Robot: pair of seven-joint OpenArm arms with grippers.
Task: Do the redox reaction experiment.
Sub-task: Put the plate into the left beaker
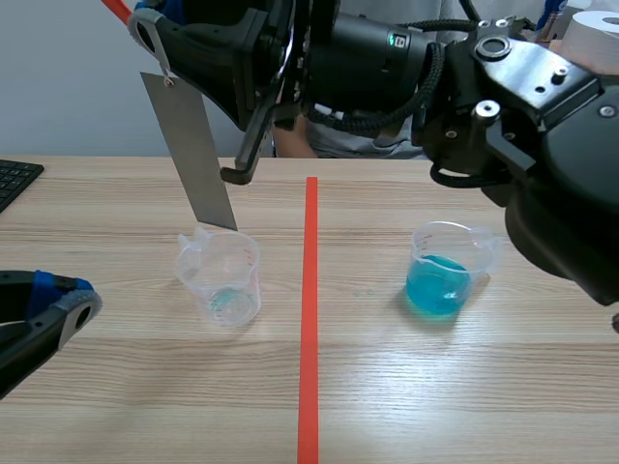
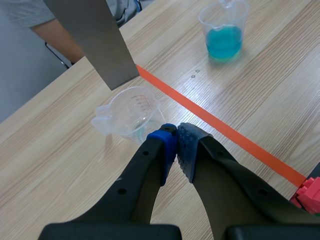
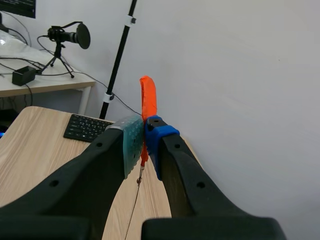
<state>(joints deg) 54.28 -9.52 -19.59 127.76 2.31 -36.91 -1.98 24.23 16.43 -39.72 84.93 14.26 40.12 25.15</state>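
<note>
A grey metal strip [image 1: 193, 155] [image 2: 92, 35] hangs from an orange clip [image 1: 116, 8] [image 3: 148, 97]. My right gripper [image 1: 155, 24] [image 3: 144, 132] is shut on that clip, high over the table's left half. The strip's lower end hovers just above the rim of a clear beaker [image 1: 221, 280] [image 2: 131, 112] holding only a faint bluish trace. A second beaker [image 1: 442, 271] [image 2: 224, 31] with blue liquid stands right of the tape line. My left gripper [image 1: 68, 309] [image 2: 176, 145] is shut on nothing, high at the near left, just short of the clear beaker.
An orange tape line [image 1: 309, 319] splits the table. A keyboard [image 1: 14, 179] lies at the far left edge. A person [image 1: 348, 143] sits behind the raised right arm. Red blocks [image 2: 307, 192] lie near the left arm.
</note>
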